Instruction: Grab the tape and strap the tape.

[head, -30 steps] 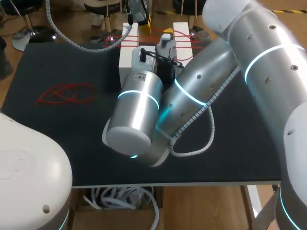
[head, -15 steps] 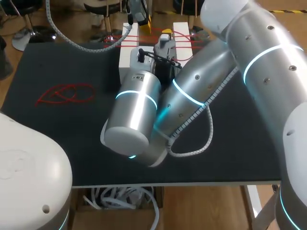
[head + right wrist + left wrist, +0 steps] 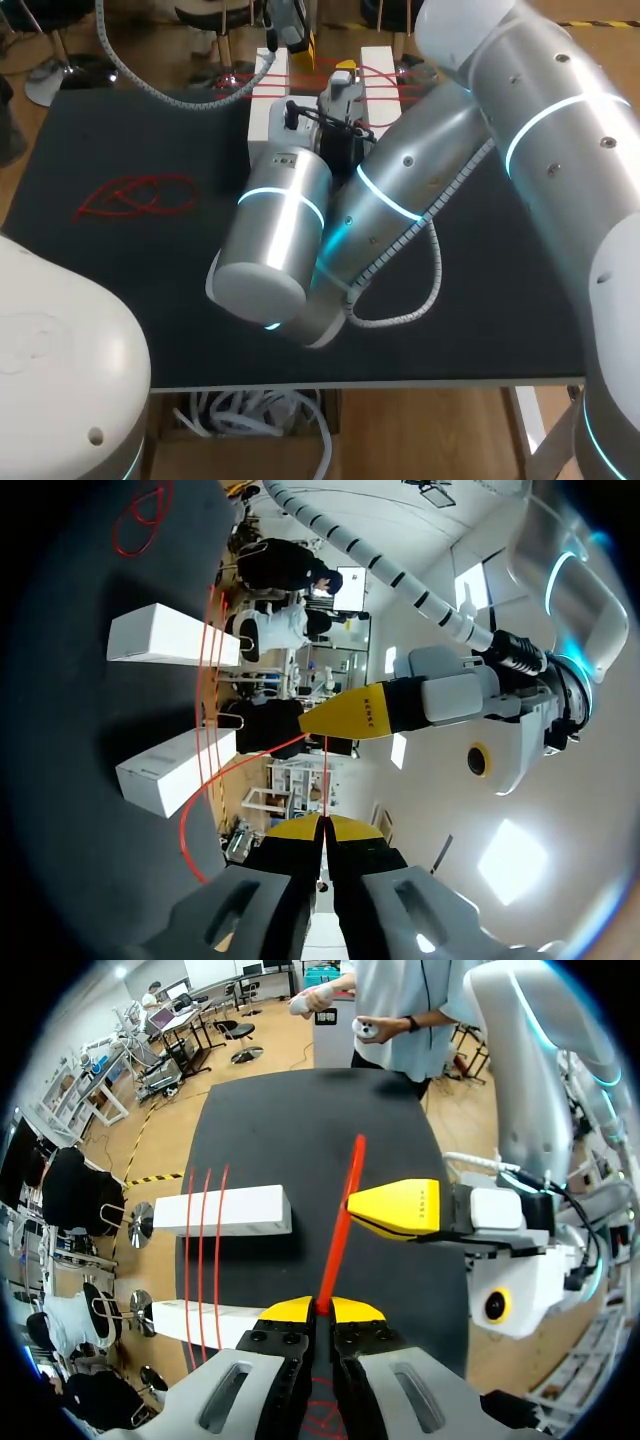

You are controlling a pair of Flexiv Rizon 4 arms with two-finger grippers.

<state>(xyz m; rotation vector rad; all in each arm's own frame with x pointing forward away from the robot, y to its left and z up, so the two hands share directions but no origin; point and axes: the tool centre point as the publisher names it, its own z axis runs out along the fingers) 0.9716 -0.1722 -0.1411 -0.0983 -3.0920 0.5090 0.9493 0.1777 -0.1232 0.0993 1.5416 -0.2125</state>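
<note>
Two white blocks [image 3: 265, 95] [image 3: 377, 70] stand side by side at the table's far middle, with several strands of red tape [image 3: 205, 1250] stretched across them. In the left wrist view my left gripper [image 3: 322, 1308] is shut on a red tape strand [image 3: 343, 1210] that runs ahead past the yellow tip of my right gripper [image 3: 395, 1208]. My right gripper [image 3: 323, 826] is shut on a thin red strand [image 3: 324, 770], close under the left gripper's yellow tip [image 3: 358, 712]. In the head view the right gripper [image 3: 343, 75] sits between the blocks.
A loose tangle of red tape [image 3: 135, 195] lies on the black table [image 3: 100, 130] at the left. My right arm's big silver links [image 3: 290, 220] cover the table's middle. The left arm's grey cable [image 3: 150, 85] arcs over the far left corner.
The right arm has shifted slightly to the left and toward the far side. Both grippers stay shut on the tape.
</note>
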